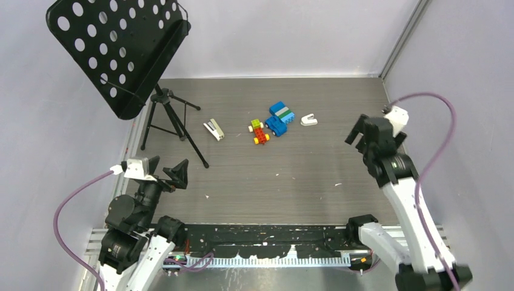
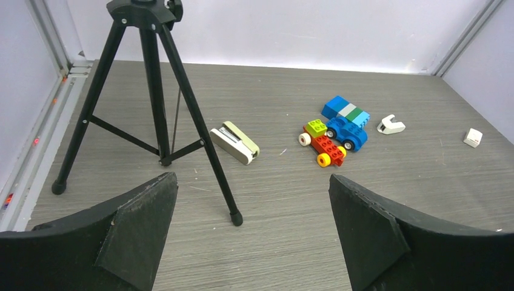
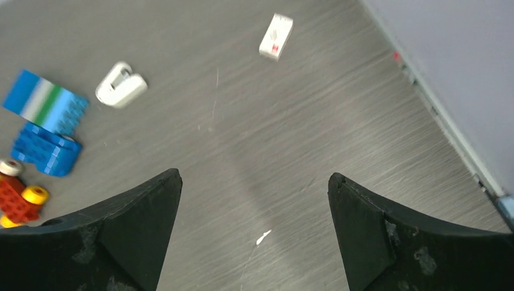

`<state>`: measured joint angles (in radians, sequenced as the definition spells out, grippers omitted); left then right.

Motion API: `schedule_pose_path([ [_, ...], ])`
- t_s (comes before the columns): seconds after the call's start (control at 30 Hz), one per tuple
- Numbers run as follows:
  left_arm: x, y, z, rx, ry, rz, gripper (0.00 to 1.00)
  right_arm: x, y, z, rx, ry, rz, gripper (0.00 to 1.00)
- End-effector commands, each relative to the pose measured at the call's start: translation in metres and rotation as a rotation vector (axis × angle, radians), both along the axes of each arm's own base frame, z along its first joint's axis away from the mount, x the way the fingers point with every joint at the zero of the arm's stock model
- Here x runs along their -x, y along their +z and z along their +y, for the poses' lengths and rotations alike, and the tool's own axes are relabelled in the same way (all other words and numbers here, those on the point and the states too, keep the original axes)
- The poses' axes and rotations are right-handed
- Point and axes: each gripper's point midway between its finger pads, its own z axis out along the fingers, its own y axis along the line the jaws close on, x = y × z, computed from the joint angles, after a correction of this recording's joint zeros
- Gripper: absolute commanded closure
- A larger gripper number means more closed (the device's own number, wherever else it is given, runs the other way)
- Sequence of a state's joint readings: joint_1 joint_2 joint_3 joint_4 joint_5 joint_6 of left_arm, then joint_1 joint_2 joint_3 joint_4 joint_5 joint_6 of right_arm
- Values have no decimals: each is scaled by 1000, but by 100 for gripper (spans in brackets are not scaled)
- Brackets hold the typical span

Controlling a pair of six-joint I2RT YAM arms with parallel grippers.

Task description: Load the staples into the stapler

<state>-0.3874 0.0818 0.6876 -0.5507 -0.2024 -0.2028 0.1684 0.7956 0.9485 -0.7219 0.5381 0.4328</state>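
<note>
Stapler (image 1: 213, 130): lies far-left of centre, just right of the tripod (image 1: 162, 96) legs. Staples: strip not discernible. Left gripper (image 2: 252, 177), right gripper (image 3: 254, 176): both spread, empty. Risk: a left reach may clip a tripod leg, toppling it.

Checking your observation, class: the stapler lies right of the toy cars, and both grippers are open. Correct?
No: the top external view shows the stapler left of the toy cars. The left gripper and right gripper are open.

Grey table (image 1: 291, 176): stapler (image 1: 213, 130), tripod (image 1: 163, 97), blue brick car (image 1: 279, 118), red brick car (image 1: 260, 133), claw piece (image 1: 308, 120), box (image 3: 276, 36).
</note>
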Motion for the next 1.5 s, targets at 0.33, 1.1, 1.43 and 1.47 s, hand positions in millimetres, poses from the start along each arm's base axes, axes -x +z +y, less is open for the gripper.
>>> schedule_pose_path([
  [0.33, 6, 13, 0, 16, -16, -59, 2, -82, -88, 9, -27, -207, 407, 5],
  [1.1, 4, 10, -8, -6, -57, -52, 2, -191, -180, -96, -366, -398, 381, 15],
  [1.43, 1, 9, -11, -14, -68, -48, 2, -193, -208, -103, -327, -397, 461, 29],
  [1.47, 1, 9, -11, -15, -68, -48, 2, -193, -211, -102, -328, -394, 471, 31],
])
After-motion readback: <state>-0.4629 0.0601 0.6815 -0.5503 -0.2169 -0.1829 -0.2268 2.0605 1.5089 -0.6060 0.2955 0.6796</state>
